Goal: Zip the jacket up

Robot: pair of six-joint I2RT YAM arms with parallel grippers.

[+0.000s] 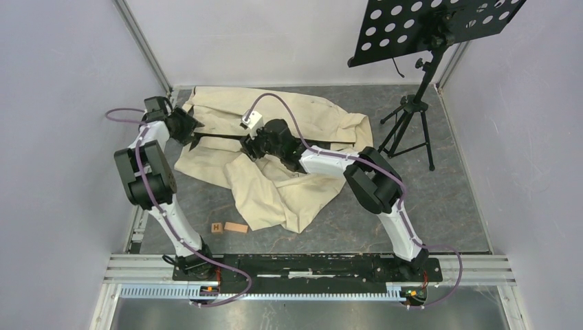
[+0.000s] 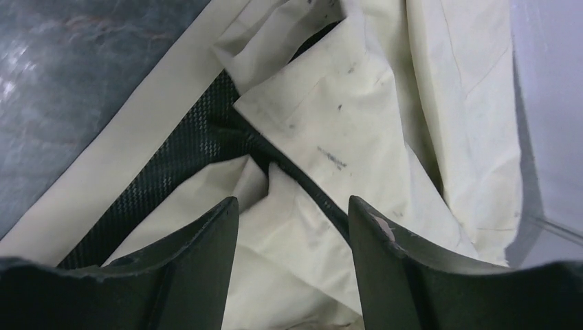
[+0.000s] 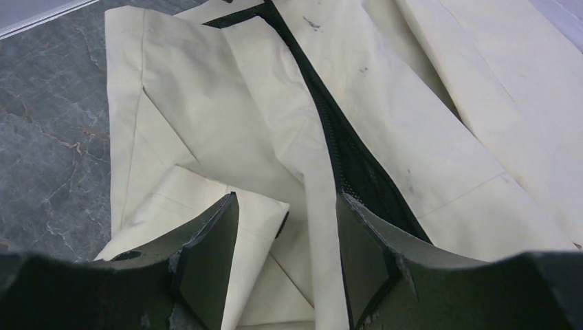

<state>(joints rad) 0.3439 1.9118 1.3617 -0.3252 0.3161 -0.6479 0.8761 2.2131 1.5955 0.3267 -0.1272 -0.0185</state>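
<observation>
Have cream jacket (image 1: 275,172) lying crumpled on the table (image 1: 454,199), up against the far edge, spanning from near the far-left corner to well right of centre, with one big flap trailing toward the near edge. See dark zipper (image 3: 335,137) running left-right across it in the top view, between the two arms' heads. Find left gripper (image 2: 292,206) at the jacket's left end, close to the far-left corner; jaws spread, nothing clamped, only cream fabric and a stretch of the dark zipper line below the gap. See black mesh lining (image 2: 175,161) exposed there, between a flat cream band and a folded front panel. Find right gripper (image 3: 285,199) over the jacket's middle; jaws apart too, released, hanging above folded cream cloth with the zipper passing just under its right-hand finger in the wrist view. See a sliver of dark lining showing beside that finger where the front edges part. Can't make out the slider in any view. Also have a lettered wooden cube (image 1: 217,227) touching a plain wooden block (image 1: 236,227) toward the near-left corner, just beside the trailing flap, and a black music stand (image 1: 412,113) at the far-right corner, its feet close beside the jacket's right end.
</observation>
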